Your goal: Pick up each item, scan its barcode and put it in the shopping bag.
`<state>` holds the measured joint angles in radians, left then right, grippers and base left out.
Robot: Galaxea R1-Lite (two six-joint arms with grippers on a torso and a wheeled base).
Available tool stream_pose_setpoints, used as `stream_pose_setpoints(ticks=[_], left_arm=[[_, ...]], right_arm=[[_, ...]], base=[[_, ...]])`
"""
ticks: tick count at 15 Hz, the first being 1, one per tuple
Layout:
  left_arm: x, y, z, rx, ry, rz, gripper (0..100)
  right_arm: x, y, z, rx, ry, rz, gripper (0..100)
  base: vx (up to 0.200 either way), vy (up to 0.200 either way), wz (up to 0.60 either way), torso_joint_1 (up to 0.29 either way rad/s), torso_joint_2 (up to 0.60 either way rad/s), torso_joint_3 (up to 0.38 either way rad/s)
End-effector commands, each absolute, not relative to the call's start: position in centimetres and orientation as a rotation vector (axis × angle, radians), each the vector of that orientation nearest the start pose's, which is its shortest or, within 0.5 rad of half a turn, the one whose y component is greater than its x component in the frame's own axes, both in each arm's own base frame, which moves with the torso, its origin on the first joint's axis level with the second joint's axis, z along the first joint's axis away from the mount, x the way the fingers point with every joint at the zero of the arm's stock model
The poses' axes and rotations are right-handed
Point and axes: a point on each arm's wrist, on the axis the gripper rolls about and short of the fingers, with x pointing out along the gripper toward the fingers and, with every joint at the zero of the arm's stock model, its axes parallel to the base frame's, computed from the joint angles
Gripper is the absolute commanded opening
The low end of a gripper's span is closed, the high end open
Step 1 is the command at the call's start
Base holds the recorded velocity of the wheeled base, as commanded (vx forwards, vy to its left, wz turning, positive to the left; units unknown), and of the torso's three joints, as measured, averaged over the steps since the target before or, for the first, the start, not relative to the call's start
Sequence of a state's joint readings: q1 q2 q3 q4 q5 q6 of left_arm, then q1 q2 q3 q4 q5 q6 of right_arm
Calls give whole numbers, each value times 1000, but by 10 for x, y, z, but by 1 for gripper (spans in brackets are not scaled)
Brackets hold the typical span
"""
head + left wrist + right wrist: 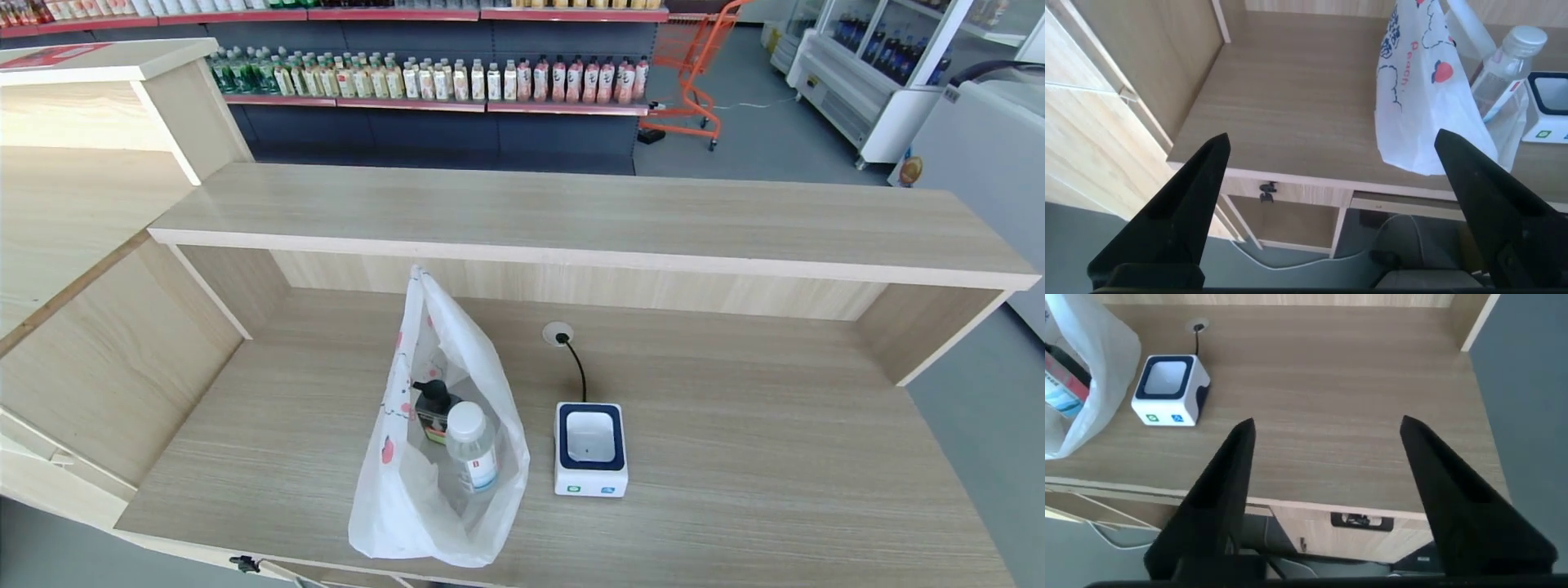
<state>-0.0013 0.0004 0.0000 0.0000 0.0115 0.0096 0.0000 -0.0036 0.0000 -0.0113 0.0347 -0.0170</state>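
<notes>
Left hand point(1333, 139) spread wide and right hand point(1327, 423) half open, both empty; clear plastic bottle point(471, 445) stands inside white plastic shopping bag point(400, 498).

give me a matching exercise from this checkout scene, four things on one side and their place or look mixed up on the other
Things
1. shopping bag
2. scanner
3. clear bottle
4. cable

Descriptions
A. black, comes out of a round hole in the counter
B. white box with a dark blue rim, standing on the counter
C. white plastic, open at the top, standing at the counter's near edge
D. white cap, upright inside the bag

Pairs: 1-C, 2-B, 3-D, 4-A
</notes>
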Motion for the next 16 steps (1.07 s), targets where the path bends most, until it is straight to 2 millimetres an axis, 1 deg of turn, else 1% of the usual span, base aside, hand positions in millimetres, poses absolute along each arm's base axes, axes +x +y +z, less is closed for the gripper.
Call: stream_pose_setpoints(ticks=[1,16], left_arm=[[-23,0,75,9,0,11,100],[-23,0,75,9,0,11,100]], right_arm=[[-23,1,77,-20,-11,35,0],[-23,1,77,-20,-11,37,0]], base=[[0,0,0,0,0,0],[0,0,0,0,0,0]])
